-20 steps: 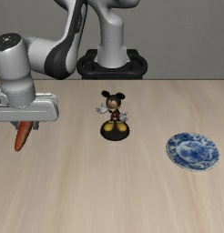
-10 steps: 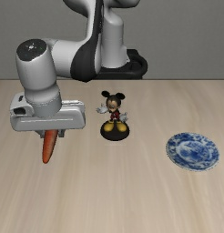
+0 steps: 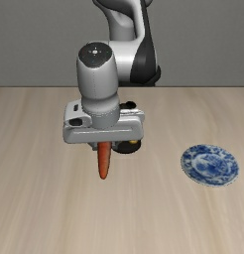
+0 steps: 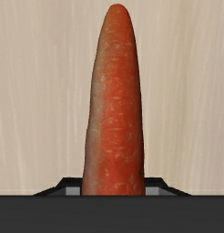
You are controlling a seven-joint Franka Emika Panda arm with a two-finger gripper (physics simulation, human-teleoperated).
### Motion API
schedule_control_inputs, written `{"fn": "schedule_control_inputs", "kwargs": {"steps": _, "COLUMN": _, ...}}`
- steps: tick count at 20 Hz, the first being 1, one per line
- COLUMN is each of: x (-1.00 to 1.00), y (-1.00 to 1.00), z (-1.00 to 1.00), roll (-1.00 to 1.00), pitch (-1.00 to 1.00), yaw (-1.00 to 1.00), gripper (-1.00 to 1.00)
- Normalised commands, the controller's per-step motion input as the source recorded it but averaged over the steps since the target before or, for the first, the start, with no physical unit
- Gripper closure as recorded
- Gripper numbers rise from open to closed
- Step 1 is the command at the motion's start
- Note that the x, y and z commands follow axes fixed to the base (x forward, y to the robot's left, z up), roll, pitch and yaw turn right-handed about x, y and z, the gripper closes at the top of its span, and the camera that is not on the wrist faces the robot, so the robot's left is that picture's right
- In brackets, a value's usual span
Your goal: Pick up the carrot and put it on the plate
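Carrot [image 3: 103,164] clamped at thick end by gripper [image 3: 102,144], tip pointing toward exterior camera, clear of table [image 3: 35,218] for carrying; plate [image 3: 209,164] well apart from gripper, toward exterior view's right; carry there judged next.

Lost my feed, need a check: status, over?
Jaws shut on carrot, held about level above the table. Plate off to the exterior view's right, bare. Mickey figure mostly hidden behind the jaws.

No text, label, brand, number or sign can be read anywhere. The plate [image 3: 209,164] carries a blue pattern (ornament, not letters).
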Motion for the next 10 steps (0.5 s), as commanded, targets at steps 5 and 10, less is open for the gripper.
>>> {"fn": "schedule_control_inputs", "kwargs": {"steps": 5, "x": 0.00, "y": 1.00, "z": 0.00, "roll": 0.00, "pitch": 0.00, "yaw": 0.00, "gripper": 1.00}}
{"fn": "schedule_control_inputs", "kwargs": {"steps": 10, "x": 0.00, "y": 1.00, "z": 0.00, "roll": 0.00, "pitch": 0.00, "yaw": 0.00, "gripper": 1.00}}
